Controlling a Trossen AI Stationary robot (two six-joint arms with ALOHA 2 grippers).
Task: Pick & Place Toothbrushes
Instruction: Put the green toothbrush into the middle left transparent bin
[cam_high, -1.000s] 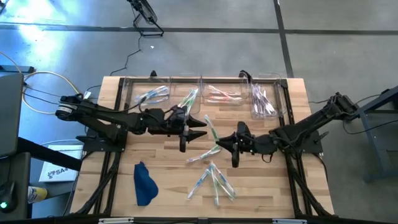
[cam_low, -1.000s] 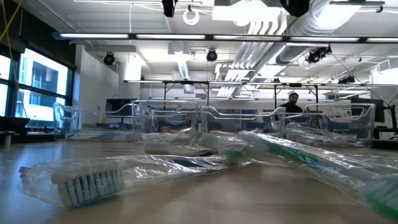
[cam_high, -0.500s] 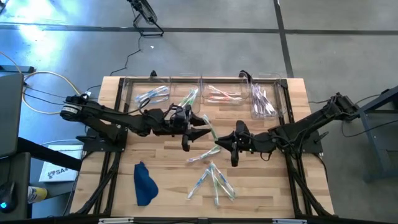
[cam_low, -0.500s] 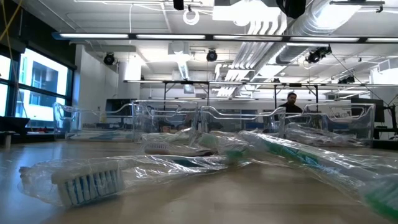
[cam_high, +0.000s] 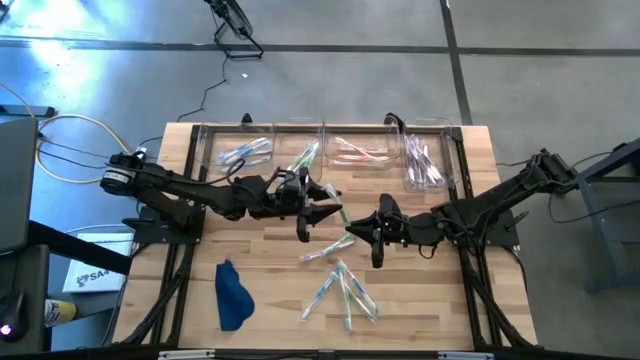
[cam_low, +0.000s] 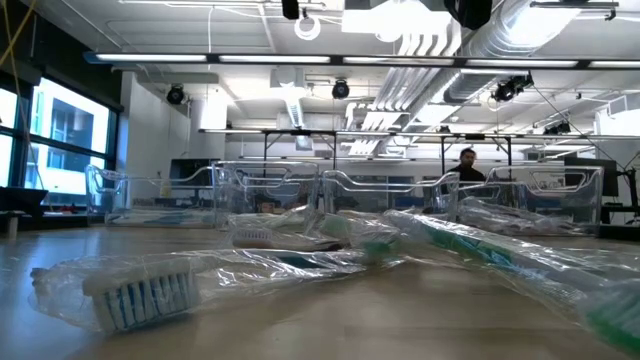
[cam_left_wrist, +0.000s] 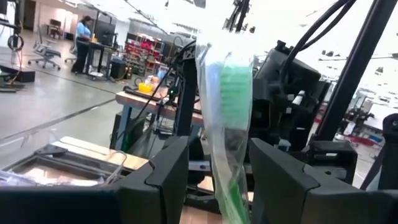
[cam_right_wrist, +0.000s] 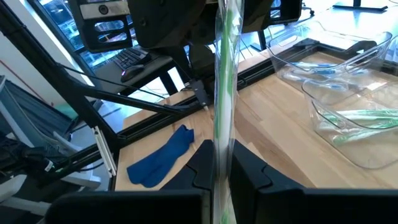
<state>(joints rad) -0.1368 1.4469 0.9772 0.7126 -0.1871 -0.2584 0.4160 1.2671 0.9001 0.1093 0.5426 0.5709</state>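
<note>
My right gripper (cam_high: 352, 232) (cam_right_wrist: 222, 165) is over the table's middle, shut on a green toothbrush (cam_high: 342, 213) (cam_right_wrist: 225, 74) in a clear wrapper. My left gripper (cam_high: 322, 208) (cam_left_wrist: 219, 163) is open. Its two fingers stand on either side of that same toothbrush (cam_left_wrist: 231, 99) at its bristle end; whether they touch the wrapper, I cannot tell. Several loose wrapped toothbrushes (cam_high: 340, 285) (cam_low: 140, 290) lie flat on the wood nearer the table's near edge. My right gripper pinches the green toothbrush between its two fingers at the handle end (cam_right_wrist: 221, 146), wrapper and all. It comes level from the table's right. The toothbrush is lifted clear and sticks out past the fingertips toward the far edge and my left gripper.
Clear bins line the far edge: one with blue brushes (cam_high: 245, 152), one with green (cam_high: 305, 155), one with pink (cam_high: 355, 150), one with purplish (cam_high: 425, 160). A dark blue cloth (cam_high: 232, 295) (cam_right_wrist: 163, 155) lies near the near left corner. A person (cam_low: 470, 165) stands in the room behind.
My left gripper has moved a little toward the table's right, closing in on the toothbrush held by my right gripper, so its open fingers now stand around the free end. My right gripper and the toothbrush have kept still.
</note>
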